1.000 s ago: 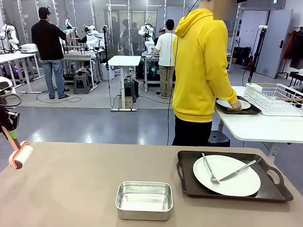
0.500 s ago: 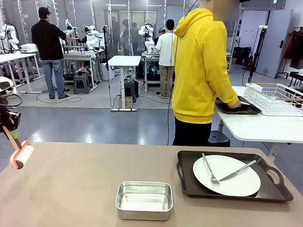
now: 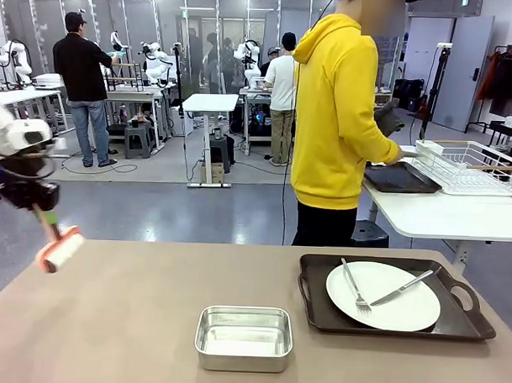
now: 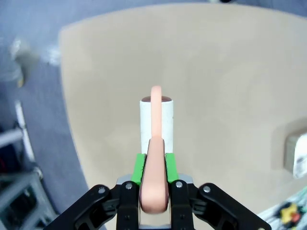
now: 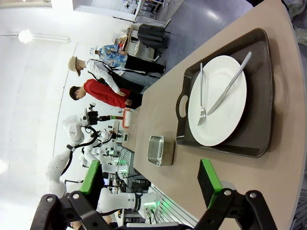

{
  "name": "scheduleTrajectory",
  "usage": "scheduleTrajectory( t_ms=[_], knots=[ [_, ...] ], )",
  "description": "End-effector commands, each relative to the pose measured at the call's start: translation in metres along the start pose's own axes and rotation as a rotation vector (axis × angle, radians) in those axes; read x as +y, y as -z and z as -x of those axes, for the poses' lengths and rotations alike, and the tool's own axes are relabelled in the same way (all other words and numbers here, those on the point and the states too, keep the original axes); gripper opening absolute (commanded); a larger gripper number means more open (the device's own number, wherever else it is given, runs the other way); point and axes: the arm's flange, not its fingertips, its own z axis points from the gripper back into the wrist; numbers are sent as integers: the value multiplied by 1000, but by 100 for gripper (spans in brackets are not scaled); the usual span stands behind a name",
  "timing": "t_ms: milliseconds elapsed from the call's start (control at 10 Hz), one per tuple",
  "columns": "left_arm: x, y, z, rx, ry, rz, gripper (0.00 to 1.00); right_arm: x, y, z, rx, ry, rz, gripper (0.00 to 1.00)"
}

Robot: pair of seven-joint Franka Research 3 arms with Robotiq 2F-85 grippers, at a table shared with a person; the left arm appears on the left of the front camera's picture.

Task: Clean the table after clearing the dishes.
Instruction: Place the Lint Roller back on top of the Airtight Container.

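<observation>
On the taupe table point(image 3: 125, 321), at the right, a dark tray point(image 3: 462, 320) carries a white plate point(image 3: 383, 295) with a fork point(image 3: 354, 286) and a knife point(image 3: 401, 287). My left gripper point(image 3: 45, 211) hangs over the table's far left edge. It is shut on the pink handle of a roller point(image 3: 60, 250) with a white roll. The left wrist view looks down on that roller point(image 4: 156, 120), clamped between the green pads of the left gripper point(image 4: 154, 167) above the bare table point(image 4: 216, 72). The right gripper point(image 5: 149, 179) stands open, well back from the tray point(image 5: 261, 96) and its plate point(image 5: 218, 108).
A small steel pan point(image 3: 244, 336) sits at the table's front centre. A person in a yellow hoodie point(image 3: 338, 119) stands at the far side, turned toward a white side table point(image 3: 440, 216). That table holds a second dark tray point(image 3: 399, 178) and a wire dish rack point(image 3: 471, 165).
My left arm has swung rightward toward the table with the roller in its grip. The person's hand has risen from the tray on the white table, whose plate is gone.
</observation>
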Motion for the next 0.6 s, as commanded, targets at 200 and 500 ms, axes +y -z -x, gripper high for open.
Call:
scheduleTrajectory(
  t_ms=[200,500],
  knots=[
    [-98,-18,-25,-15,492,66,21,3,-2,1,0,-6,-6,100],
    [-200,-32,-2,-16,852,97,21,3,-2,1,0,-6,-6,100]
  ],
)
